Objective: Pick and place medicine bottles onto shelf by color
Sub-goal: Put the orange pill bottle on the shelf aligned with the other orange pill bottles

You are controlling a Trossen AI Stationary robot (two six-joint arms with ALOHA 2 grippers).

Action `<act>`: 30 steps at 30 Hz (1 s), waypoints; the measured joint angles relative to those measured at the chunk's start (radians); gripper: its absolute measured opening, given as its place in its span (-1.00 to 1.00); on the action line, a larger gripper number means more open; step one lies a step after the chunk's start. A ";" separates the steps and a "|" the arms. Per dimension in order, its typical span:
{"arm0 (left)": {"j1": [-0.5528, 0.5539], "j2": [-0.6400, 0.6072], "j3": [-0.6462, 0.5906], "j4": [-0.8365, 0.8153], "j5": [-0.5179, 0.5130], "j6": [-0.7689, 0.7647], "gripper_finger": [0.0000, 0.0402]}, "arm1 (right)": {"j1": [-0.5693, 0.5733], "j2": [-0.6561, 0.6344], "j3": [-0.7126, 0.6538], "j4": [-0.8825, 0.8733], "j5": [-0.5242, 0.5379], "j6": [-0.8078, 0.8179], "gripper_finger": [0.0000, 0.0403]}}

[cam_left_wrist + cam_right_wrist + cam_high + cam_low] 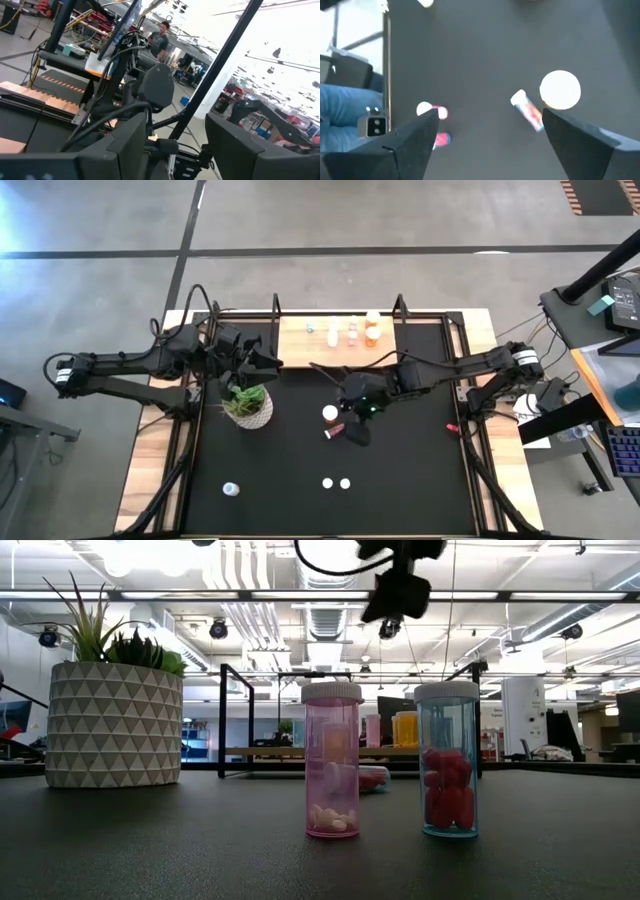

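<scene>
Several white-capped medicine bottles [352,332] stand on the light-wood shelf [295,340] at the table's far edge. On the black table, a white-capped bottle [330,413] stands upright beside a clear bottle of red pills lying on its side [335,430]. Both also show in the right wrist view, the upright bottle [560,89] next to the lying one [527,110]. My right gripper [357,428] hangs open and empty above the table just to the right of them [490,114]. Two bottles, one pink [331,760] and one clear with red pills [447,760], stand near the front edge. My left gripper [266,363] is open and empty above the plant [175,125].
A green plant in a white patterned pot [248,405] stands left of centre. Another bottle [231,489] stands near the front left, and a small red one [452,426] lies by the right rail. A person's jeans [340,110] show beyond the table's edge.
</scene>
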 joint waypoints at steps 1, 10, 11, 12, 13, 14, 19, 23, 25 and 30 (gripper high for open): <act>0.000 0.000 0.000 0.000 0.000 0.000 -0.06 | -0.001 0.004 0.000 0.022 0.001 -0.002 0.74; 0.000 0.000 0.000 -0.002 0.000 0.000 -0.06 | -0.017 0.019 -0.001 0.065 0.002 -0.313 0.69; 0.000 0.000 0.000 -0.002 0.000 0.000 -0.06 | -0.021 0.020 -0.005 0.069 0.005 -0.342 0.68; 0.000 -0.001 0.000 -0.003 0.001 0.000 -0.06 | -0.024 0.022 -0.009 0.070 0.012 -0.364 0.67; 0.000 -0.004 0.000 -0.005 0.007 0.000 -0.06 | -0.026 0.023 -0.016 0.075 0.026 -0.381 0.66; 0.000 -0.005 0.000 -0.004 0.014 0.000 -0.06 | -0.027 0.023 -0.028 0.087 0.042 -0.399 0.66; -0.001 -0.024 0.000 -0.003 0.084 0.000 -0.06 | -0.027 0.023 -0.131 0.198 0.101 -0.392 0.63; -0.001 -0.051 0.000 -0.007 0.122 -0.001 -0.06 | -0.028 0.024 -0.233 0.380 0.116 -0.351 0.63; 0.000 -0.067 0.000 -0.016 0.122 0.000 -0.06 | -0.027 0.024 -0.284 0.473 0.145 -0.333 0.63; 0.000 -0.107 0.000 -0.033 0.122 0.000 -0.06 | -0.027 0.024 -0.400 0.645 0.198 -0.266 0.63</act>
